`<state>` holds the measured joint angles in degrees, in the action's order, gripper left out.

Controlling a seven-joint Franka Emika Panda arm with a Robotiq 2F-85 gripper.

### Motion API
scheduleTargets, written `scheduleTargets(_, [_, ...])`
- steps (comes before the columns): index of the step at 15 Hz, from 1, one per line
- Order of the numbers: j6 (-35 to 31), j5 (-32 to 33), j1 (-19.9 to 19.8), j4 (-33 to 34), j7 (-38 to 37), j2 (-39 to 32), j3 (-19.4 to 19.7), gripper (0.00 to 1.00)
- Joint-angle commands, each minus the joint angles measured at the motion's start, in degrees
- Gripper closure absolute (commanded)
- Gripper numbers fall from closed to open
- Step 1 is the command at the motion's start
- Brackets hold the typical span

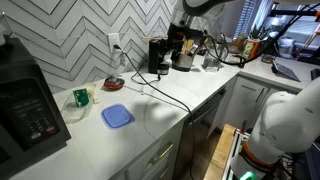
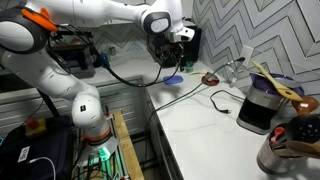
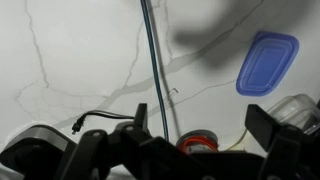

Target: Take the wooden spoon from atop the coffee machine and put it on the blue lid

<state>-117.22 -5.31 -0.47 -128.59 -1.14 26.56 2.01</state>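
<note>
The blue lid point(image 1: 116, 116) lies flat on the white counter; it also shows in an exterior view point(image 2: 173, 79) and at the upper right of the wrist view point(image 3: 268, 62). The black coffee machine point(image 1: 157, 57) stands by the back wall, with its cord point(image 3: 153, 70) trailing over the counter. My gripper point(image 1: 180, 40) hovers high over the open counter, also seen in an exterior view point(image 2: 176, 34). In the wrist view its jaws point(image 3: 200, 118) are open with nothing between them. I can make out the wooden spoon atop the machine in an exterior view.
A green cup point(image 1: 81, 97) and a glass bowl stand left of the lid. A large black appliance with a keypad point(image 1: 25, 105) is at the far left. A red-rimmed round thing point(image 3: 197, 143) lies near the wall. A silver holder point(image 2: 256, 108) holds wooden utensils point(image 2: 276, 84).
</note>
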Motion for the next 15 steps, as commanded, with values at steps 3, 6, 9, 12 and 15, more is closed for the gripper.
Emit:
scheduleTargets(3, [0.1, -0.1, -0.2, 0.1, 0.1, 0.0, -0.1, 0.00])
scheduleTargets(6, [0.1, -0.1, -0.2, 0.1, 0.1, 0.0, -0.1, 0.00])
scheduleTargets(9, [0.1, -0.1, -0.2, 0.1, 0.1, 0.0, -0.1, 0.00])
scheduleTargets(12, [0.2, 0.6, -4.0, 3.3, -9.4, -0.3, 0.2, 0.00])
scheduleTargets(15, [1.2, 0.2, -6.9, 10.5, -14.6, -2.8, 1.4, 0.00])
